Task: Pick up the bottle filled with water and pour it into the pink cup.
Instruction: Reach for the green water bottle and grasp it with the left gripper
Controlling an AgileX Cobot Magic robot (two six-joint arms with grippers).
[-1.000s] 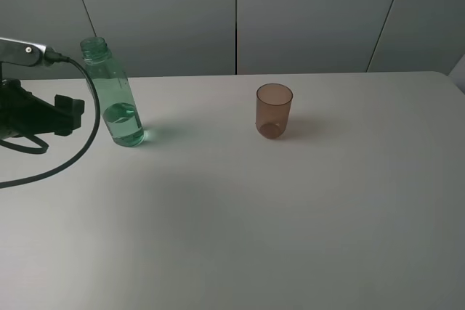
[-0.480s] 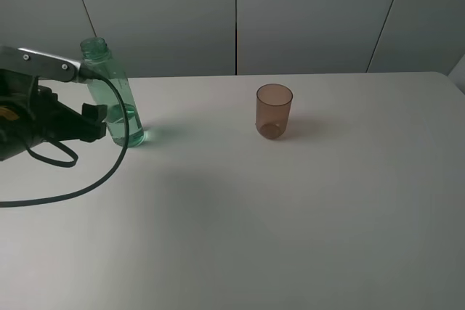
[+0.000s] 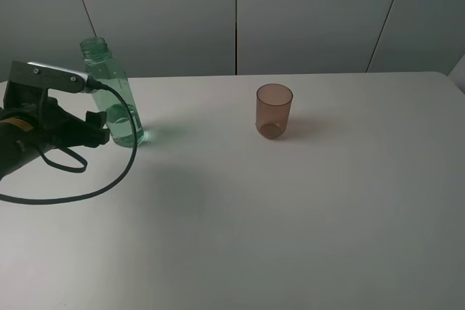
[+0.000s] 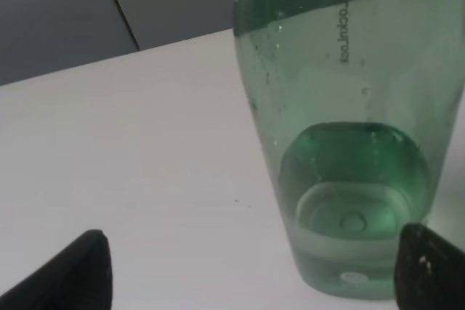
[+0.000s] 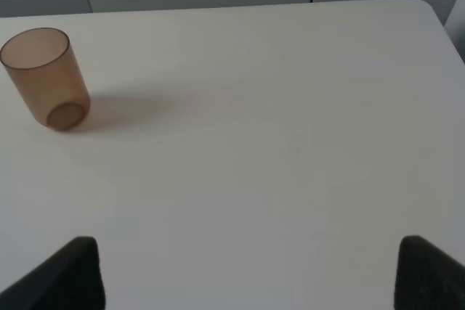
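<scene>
White tabletop [image 3: 290, 215] under grey wall panels is filling the exterior high view. The bottle [image 3: 115, 92] is standing upright at the far left of it, long axis vertical, neck open, water showing in the lower part. The left gripper [image 3: 98, 127] is sitting just left of the bottle, level with its lower half, and is pointing at it side-on. Its jaws are hard to read from here. The pink cup [image 3: 274, 111] is standing upright well to the right of the bottle, mouth up. The right gripper is not showing in this view, so the left arm is clearly the nearer one to the bottle.

Left wrist view: the bottle [image 4: 349, 143] is looming close ahead of the left gripper [image 4: 254, 274], whose jaws are spread wide and holding nothing. The bottle is not sitting centred in the gap. It is lying toward one of the fingers [image 4: 429, 274], touching or not I cannot tell. The coming grasp is probably depending on shifting sideways so the bottle lands mid-gap, then closing on its lower body.

Right wrist view: the right gripper [image 5: 251, 274] is hanging spread and empty over bare table, with the pink cup [image 5: 45, 78] apart from it. No bottle is appearing here.
</scene>
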